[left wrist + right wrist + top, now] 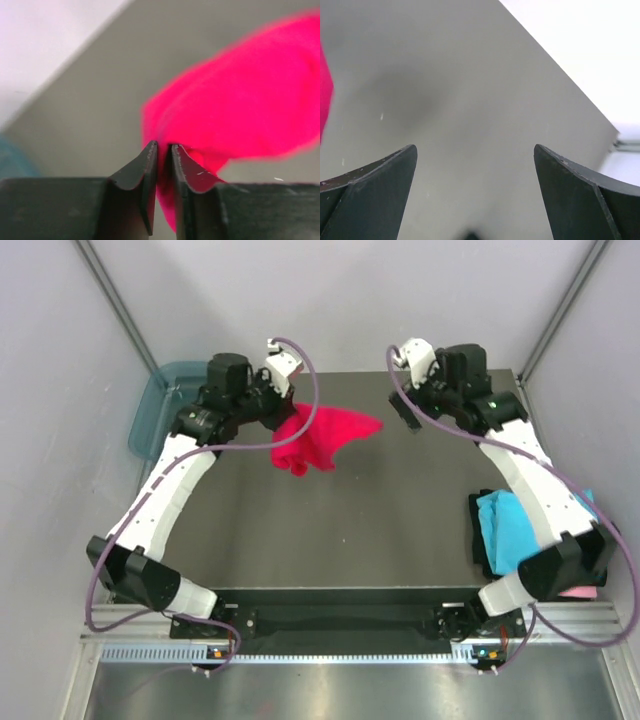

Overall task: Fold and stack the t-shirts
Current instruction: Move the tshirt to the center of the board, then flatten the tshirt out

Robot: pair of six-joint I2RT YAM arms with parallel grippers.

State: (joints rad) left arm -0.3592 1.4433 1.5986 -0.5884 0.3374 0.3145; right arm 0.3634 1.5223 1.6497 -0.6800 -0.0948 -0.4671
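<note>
The left gripper (162, 146) is pinched tight on the red t-shirt (322, 435) and holds it up over the back of the tabletop (330, 525). The right gripper (475, 152) is wide open and holds nothing. The cyan t-shirt (505, 528) lies at the right edge and may be folded.

Dark table, teal tub, pale enclosure

A matte dark table (340, 530) fills the middle of the top view. It is closed in by pale grey walls (60, 390), with slim metal posts (115, 300) slanting up at the far corners. A teal translucent plastic tub (158, 408) sits just beside the table's far-left corner, against the left wall. An aluminium rail (340, 640) with a slotted strip runs along the near edge, with a brushed metal sheet (340, 690) in front of it.
</note>
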